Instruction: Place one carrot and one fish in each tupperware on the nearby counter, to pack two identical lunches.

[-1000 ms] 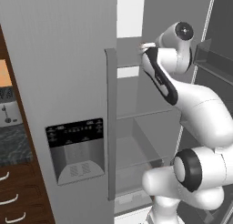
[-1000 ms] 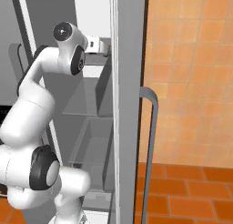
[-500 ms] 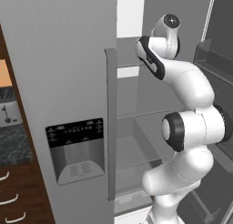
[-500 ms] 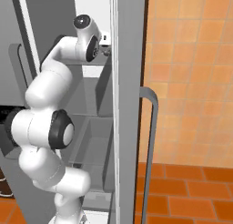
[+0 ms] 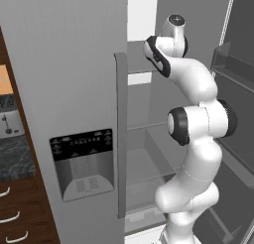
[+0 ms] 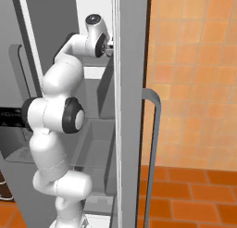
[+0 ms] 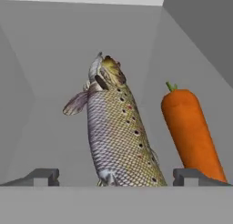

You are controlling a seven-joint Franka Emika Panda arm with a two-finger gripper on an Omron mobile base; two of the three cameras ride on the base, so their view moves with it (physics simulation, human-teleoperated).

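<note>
In the hand view a brown, spotted, scaly fish (image 7: 119, 132) lies on the grey fridge shelf (image 7: 50, 127), head pointing away from me. An orange carrot (image 7: 189, 132) with a green stub lies just right of it, apart from it. My gripper (image 7: 117, 177) is open, its two dark fingertips (image 7: 43, 175) standing either side of the fish's tail end without touching it. The right fingertip sits in front of the carrot's thick lower part. In both base views my arm reaches into the upper fridge compartment. The tupperware is out of view.
The closed fridge door (image 5: 64, 89) with its dispenser panel (image 5: 82, 161) stands left of the arm, and the open door with a long handle (image 6: 152, 143) stands to the right. The dark counter (image 5: 15, 158) with a silver toaster (image 5: 7, 121) is at far left.
The arm has straightened upward and its elbow has swung in front of the fridge opening; the hand has pushed further in at the upper shelf. The gripper has stayed open.
</note>
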